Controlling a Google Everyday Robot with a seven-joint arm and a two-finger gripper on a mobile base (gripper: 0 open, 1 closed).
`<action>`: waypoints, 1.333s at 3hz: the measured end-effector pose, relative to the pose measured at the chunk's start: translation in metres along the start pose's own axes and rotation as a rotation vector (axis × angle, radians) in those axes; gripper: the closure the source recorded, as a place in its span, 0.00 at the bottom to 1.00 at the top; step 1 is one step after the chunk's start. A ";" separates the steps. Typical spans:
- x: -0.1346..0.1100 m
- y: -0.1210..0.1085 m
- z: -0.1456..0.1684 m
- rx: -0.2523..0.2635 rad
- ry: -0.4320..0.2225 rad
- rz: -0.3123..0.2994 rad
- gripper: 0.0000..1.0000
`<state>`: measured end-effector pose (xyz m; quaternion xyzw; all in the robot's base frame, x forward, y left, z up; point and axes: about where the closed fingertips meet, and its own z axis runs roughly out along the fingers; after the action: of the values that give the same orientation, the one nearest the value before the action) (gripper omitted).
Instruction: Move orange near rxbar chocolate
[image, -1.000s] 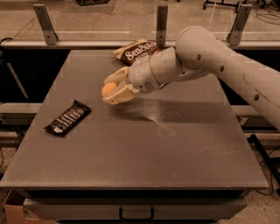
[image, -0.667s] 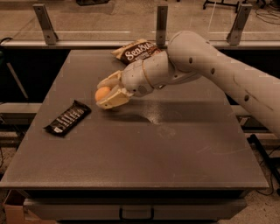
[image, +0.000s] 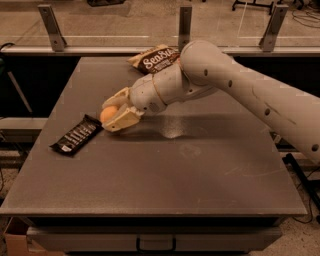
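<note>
The gripper (image: 116, 111) is releasing the orange (image: 108, 113) just right of the rxbar chocolate (image: 76, 135).

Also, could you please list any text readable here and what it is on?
"Sea Sa…": on the snack bag, rest illegible.
rxbar chocolate: white lettering rows, too blurred to read.
Gripper, releasing the orange beside that bar: no text.
</note>
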<state>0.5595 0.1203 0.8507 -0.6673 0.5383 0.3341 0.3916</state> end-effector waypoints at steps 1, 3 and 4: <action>0.001 0.002 0.002 -0.003 0.004 0.004 0.36; 0.002 0.003 0.000 0.005 0.017 0.014 0.00; -0.017 0.007 -0.023 0.040 0.010 0.010 0.00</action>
<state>0.5499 0.1070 0.8751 -0.6583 0.5500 0.3222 0.4005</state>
